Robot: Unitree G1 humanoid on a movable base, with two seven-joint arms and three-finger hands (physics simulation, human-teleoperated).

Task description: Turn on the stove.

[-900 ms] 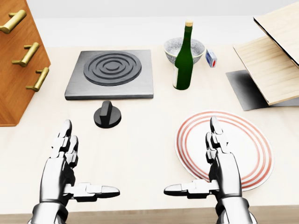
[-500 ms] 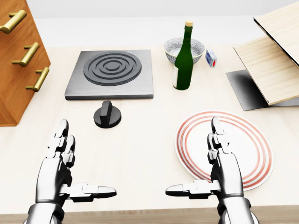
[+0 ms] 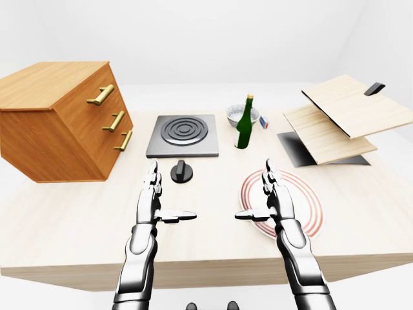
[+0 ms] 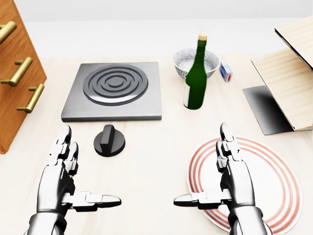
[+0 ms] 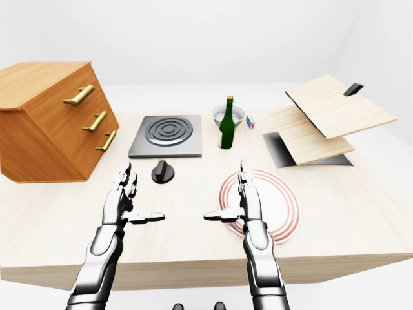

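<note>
Your left hand [image 4: 61, 178] hovered low at the left of the head view, fingers straight and apart, thumb stretched inward, gripping nothing. Your right hand [image 4: 230, 178] mirrored it at lower right, fingers likewise spread and empty, held over the left part of the red-ringed plate [image 4: 274, 196]; whether it touched the plate could not be told.

The stove [image 4: 112, 90], a grey square slab with a dark ringed burner, lay on the pale table [image 4: 156, 161] above and between your hands in the head view. Its black knob [image 4: 109, 141] stood apart from the slab, just below its lower edge, above and to the right of your left hand and clear of the fingertips. The knob's ridge ran nearly upright in the view, tilted slightly.

To the right of the stove stood a green bottle [image 4: 195, 78], upright, with a patterned bowl [image 4: 210, 58] just behind it and a small blue-and-white box [image 4: 225, 71] to the right of the bowl. A wooden drawer chest [image 3: 61, 119] with three brass handles stood at the left. Two tilted wooden boards [image 3: 342, 116] on a dark base stood at the right.
</note>
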